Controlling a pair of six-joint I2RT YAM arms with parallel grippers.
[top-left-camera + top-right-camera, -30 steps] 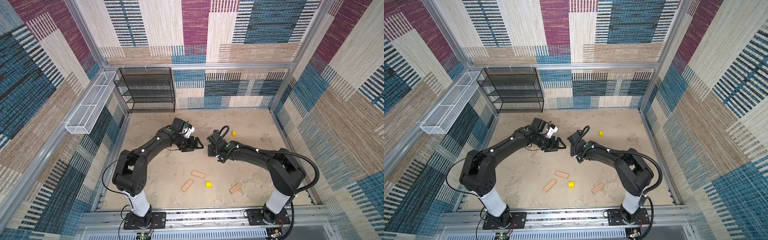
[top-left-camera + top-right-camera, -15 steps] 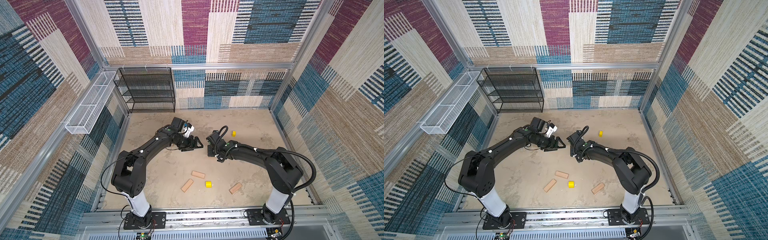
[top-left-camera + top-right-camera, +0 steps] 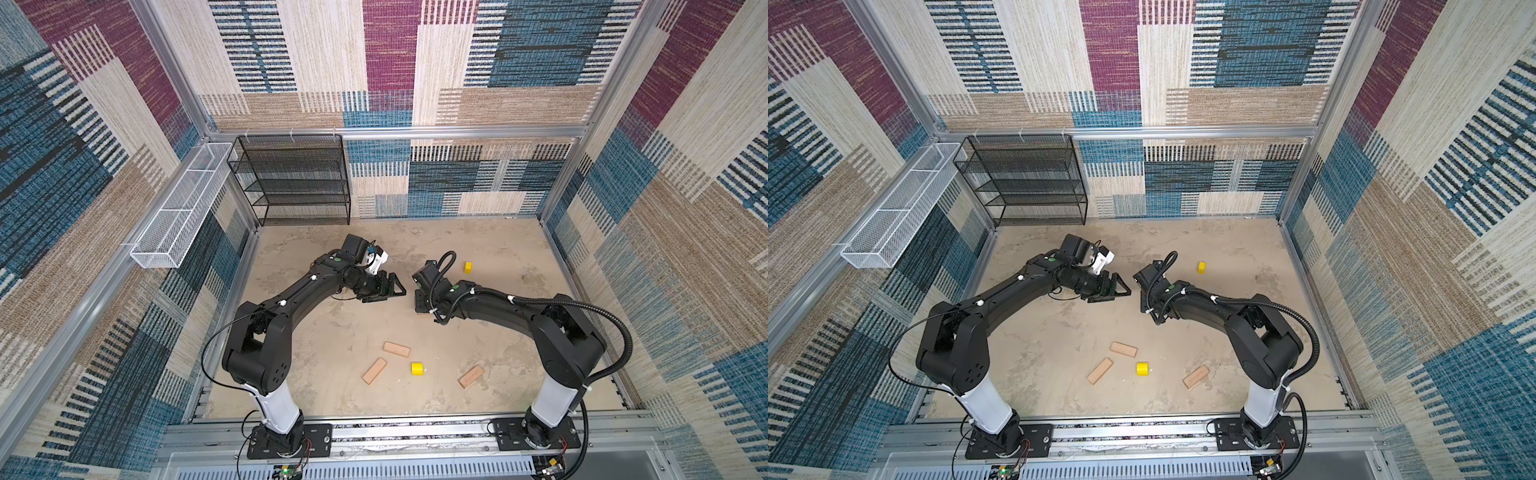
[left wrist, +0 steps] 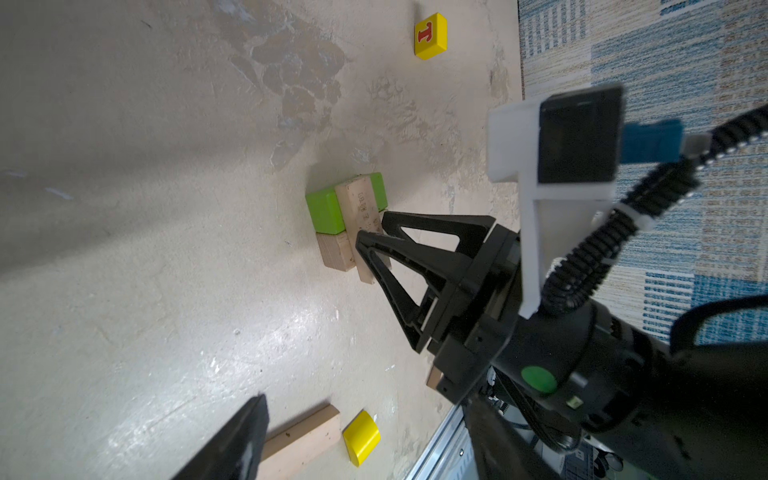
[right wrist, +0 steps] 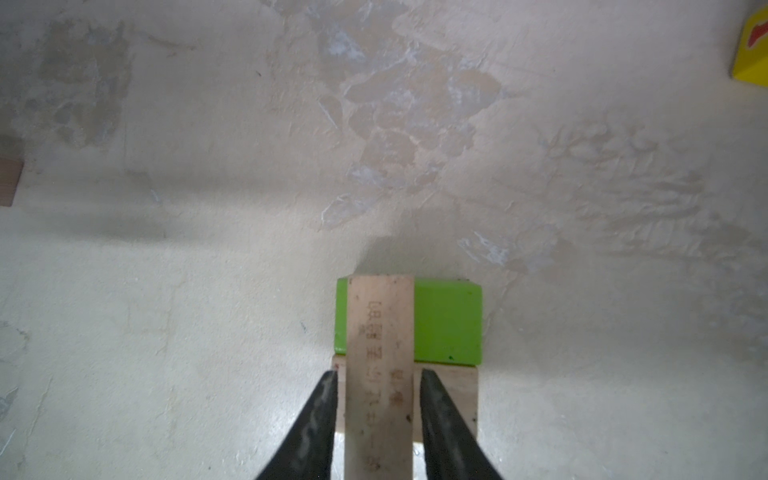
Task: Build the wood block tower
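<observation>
The tower stands as a lime-green brick (image 5: 449, 320) beside a tan block (image 5: 446, 395), with a tan plank (image 5: 380, 357) laid across both. My right gripper (image 5: 378, 399) points down over it, open, one finger on each side of the plank with a thin gap at each. In both top views the right wrist (image 3: 430, 286) hides the tower. My left gripper (image 3: 384, 289) hovers just left of it, open wide and empty; both fingers show in the left wrist view. That view also shows the green brick (image 4: 326, 210) and the plank (image 4: 361, 208).
Three loose tan planks (image 3: 396, 349) (image 3: 374, 370) (image 3: 471, 376) and a rounded yellow piece (image 3: 417, 368) lie near the front. A yellow letter cube (image 3: 468, 267) sits behind the right wrist. A black mesh shelf (image 3: 299, 183) stands at the back left.
The right gripper's jaws have parted a little from the plank. Neither arm has visibly shifted.
</observation>
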